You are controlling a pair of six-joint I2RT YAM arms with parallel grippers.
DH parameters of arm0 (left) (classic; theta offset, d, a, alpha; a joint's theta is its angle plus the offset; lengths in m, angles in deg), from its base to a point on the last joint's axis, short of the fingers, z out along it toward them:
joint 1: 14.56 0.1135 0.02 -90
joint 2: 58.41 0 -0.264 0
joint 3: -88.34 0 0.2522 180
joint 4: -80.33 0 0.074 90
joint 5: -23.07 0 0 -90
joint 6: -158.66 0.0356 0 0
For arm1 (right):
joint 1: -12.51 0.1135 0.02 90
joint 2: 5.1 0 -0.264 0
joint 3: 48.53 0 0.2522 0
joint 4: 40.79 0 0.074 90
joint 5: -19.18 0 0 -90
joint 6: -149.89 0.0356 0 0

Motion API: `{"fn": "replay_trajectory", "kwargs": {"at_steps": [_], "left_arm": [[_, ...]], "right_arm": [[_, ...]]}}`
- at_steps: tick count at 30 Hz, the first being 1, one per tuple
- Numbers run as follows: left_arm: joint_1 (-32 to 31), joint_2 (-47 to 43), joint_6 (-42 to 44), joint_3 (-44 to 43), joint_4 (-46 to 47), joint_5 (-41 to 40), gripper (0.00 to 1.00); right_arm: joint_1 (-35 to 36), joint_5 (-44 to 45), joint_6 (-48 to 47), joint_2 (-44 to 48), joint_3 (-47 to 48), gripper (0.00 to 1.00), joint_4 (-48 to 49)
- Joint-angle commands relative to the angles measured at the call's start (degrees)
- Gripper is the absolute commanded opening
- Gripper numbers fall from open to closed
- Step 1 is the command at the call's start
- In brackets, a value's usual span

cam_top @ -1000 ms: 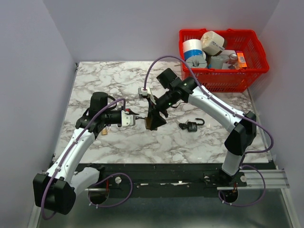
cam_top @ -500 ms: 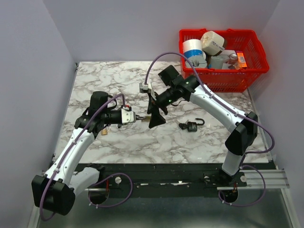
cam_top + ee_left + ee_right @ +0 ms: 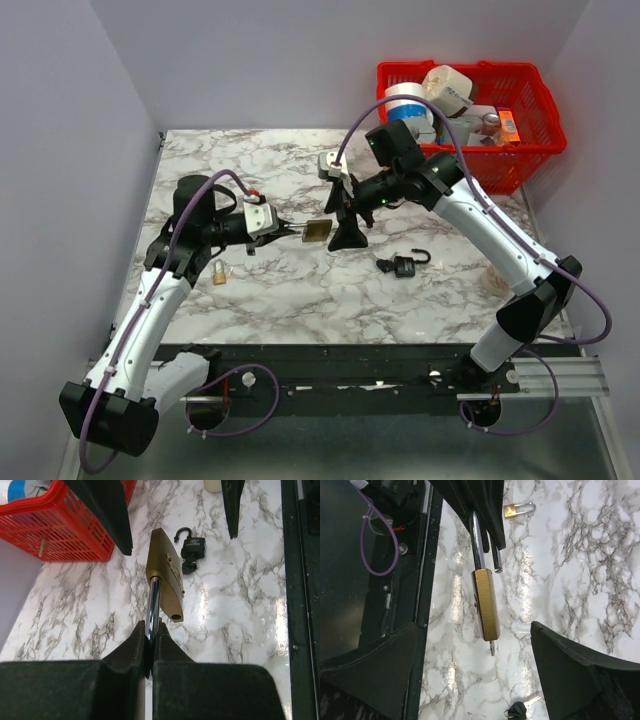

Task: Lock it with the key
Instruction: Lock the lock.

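My left gripper is shut on the steel shackle of a large brass padlock and holds it above the marble table. The shackle's free end is out of the body, so the lock hangs unlocked. A small metal tab sticks out of the body's bottom end. My right gripper stands wide open just right of the padlock, its fingers clear of it. The key, black-headed, lies on the table against a black padlock whose shackle is open.
A small brass padlock lies on the table near my left arm. A red basket full of odd items stands at the back right corner. Grey walls close the table on the left and back.
The right gripper opened wider and drew back to the right. The left gripper closed on the shackle and now holds the padlock alone.
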Motion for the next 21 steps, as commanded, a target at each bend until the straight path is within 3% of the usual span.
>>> {"fn": "replay_trajectory", "kwargs": {"at_steps": [1,6,15,21], "left_arm": [[-0.4,-1.0,-11.3,-4.9,10.6,6.9,0.0],[-1.3,-2.2,-14.1,-5.1,14.8,7.3,0.0],[-1.8,-1.8,-14.5,-6.7,15.5,7.0,0.0],[-2.2,-1.1,-14.7,-7.7,15.6,7.4,0.0]], "right_arm": [[0.2,3.8,-1.8,1.7,2.1,0.96,0.6],[0.2,4.9,-5.6,7.4,-2.4,0.9,7.1],[0.3,-1.6,-6.4,4.9,0.6,0.68,1.2],[0.3,-0.4,-5.4,3.6,1.4,0.61,2.7]]}}
